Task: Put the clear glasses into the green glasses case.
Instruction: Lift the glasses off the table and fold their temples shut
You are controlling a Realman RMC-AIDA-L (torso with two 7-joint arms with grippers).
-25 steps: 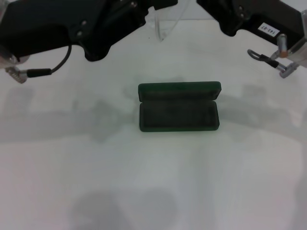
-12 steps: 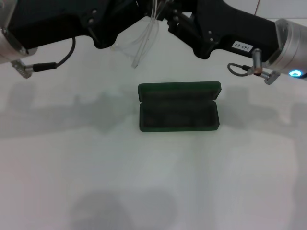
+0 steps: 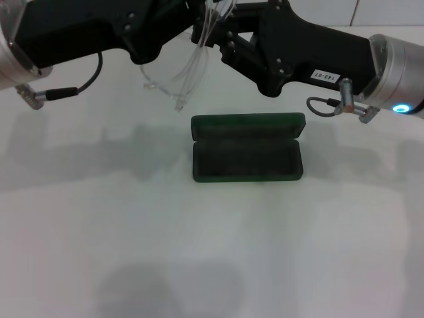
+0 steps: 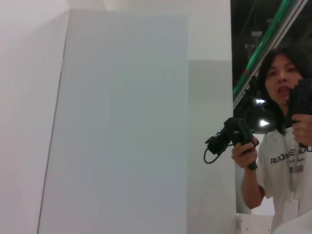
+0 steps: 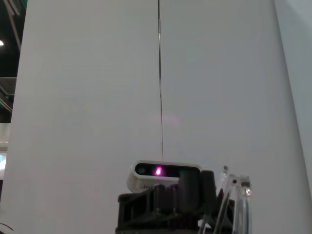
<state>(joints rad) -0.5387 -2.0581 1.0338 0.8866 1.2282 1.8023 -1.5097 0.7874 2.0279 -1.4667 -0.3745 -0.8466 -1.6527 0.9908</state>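
- The left gripper (image 3: pixel 189 20), a black block on a silver-cuffed arm, hangs above the white tabletop (image 3: pixel 212 252), beyond the case and toward its left end; I cannot tell whether its fingers are spread or pressed together, since they sit at the top edge of the head view.
- The clear glasses (image 3: pixel 182 69), colourless see-through plastic eyewear with thin curved arms, hang in the air between the two grippers, beyond the case's left end and apart from it; the lenses droop toward the tabletop. The right wrist view shows part of their clear frame (image 5: pixel 236 200) beside the left arm's black wrist and its camera.
- The green glasses case (image 3: pixel 247 149), a dark green rectangular hinged hard box with rounded corners, lies open on the tabletop, lid raised on its far side, dark lining bare.
- The right gripper (image 3: pixel 222 36), black with a white label on its arm, reaches in from beyond the case's right end to meet the glasses; I cannot tell how its fingers stand.
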